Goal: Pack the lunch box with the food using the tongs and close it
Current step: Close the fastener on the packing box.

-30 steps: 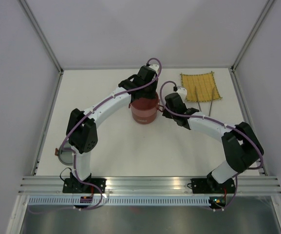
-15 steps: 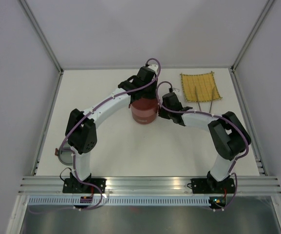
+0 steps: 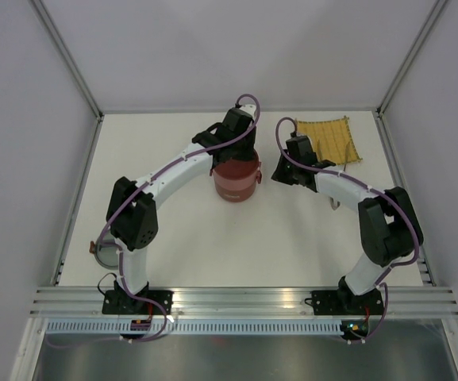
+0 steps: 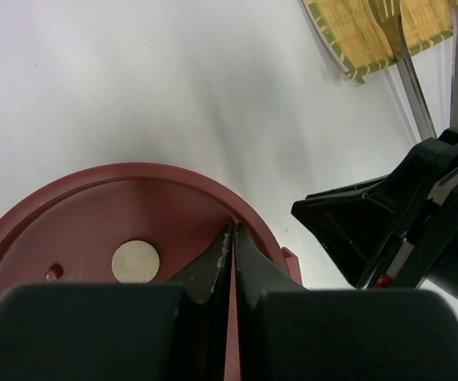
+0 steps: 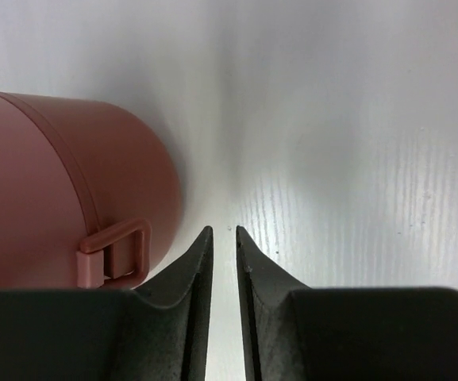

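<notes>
- White table point(image 3: 213, 246) with pale walls on three sides and a metal rail along the near edge.
- The lunch box point(image 3: 235, 184) stands upright near the middle of the table, its dark-red tiers stacked and the flat lid point(image 4: 78, 230) on top, with a pale knob point(image 4: 136, 261) off the lid's centre.
- The left gripper point(image 4: 232, 230) is directly over the lid. Its fingers are pressed together with only a hairline between them, gripping nothing, and the tips are at the lid's surface near the rim.
- The right gripper point(image 5: 219, 230) is low over the table, just beside the box's wall and close to a small loop latch point(image 5: 117, 250). Its fingers are slightly parted, with only bare tabletop in the gap.
- A yellow woven mat point(image 3: 328, 141) lies at the far right.
- The tongs point(image 4: 411, 79) lie with their ends on the mat's near edge, partly hidden under the right arm.
</notes>
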Controlling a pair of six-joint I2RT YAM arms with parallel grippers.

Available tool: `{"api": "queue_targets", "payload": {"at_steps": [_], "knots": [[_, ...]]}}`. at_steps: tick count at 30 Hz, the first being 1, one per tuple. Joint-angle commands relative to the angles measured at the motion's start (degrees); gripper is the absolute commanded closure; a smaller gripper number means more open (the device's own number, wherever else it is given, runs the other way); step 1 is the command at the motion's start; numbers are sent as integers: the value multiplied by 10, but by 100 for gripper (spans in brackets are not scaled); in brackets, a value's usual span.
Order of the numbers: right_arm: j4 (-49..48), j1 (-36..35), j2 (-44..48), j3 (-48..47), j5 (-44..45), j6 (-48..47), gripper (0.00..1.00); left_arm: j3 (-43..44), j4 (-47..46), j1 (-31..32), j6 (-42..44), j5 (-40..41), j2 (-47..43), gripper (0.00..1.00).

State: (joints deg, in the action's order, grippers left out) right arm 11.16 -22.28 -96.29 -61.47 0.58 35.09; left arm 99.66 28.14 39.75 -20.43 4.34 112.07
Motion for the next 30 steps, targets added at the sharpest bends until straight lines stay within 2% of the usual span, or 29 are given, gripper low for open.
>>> {"api": "queue_targets", "payload": {"at_steps": [1, 5, 10, 17, 23, 30], "knots": [[0, -3, -18, -22, -40, 0, 78, -49, 130, -2, -37, -9, 52, 92], [-43, -4, -74, -31, -94, 31, 88, -65, 110, -4, -70, -29, 46, 92], [-85, -5, -109, -48, -119, 54, 99, -79, 95, -4, -83, -40, 44, 92], [-124, -14, -131, -80, -130, 83, 100, -98, 91, -4, -101, -40, 36, 92], [-113, -31, -154, -111, -122, 81, 100, -133, 80, -4, -117, -37, 12, 93], [-31, -31, -145, -133, -81, 40, 100, -121, 82, -23, -101, -10, -15, 92]]}}
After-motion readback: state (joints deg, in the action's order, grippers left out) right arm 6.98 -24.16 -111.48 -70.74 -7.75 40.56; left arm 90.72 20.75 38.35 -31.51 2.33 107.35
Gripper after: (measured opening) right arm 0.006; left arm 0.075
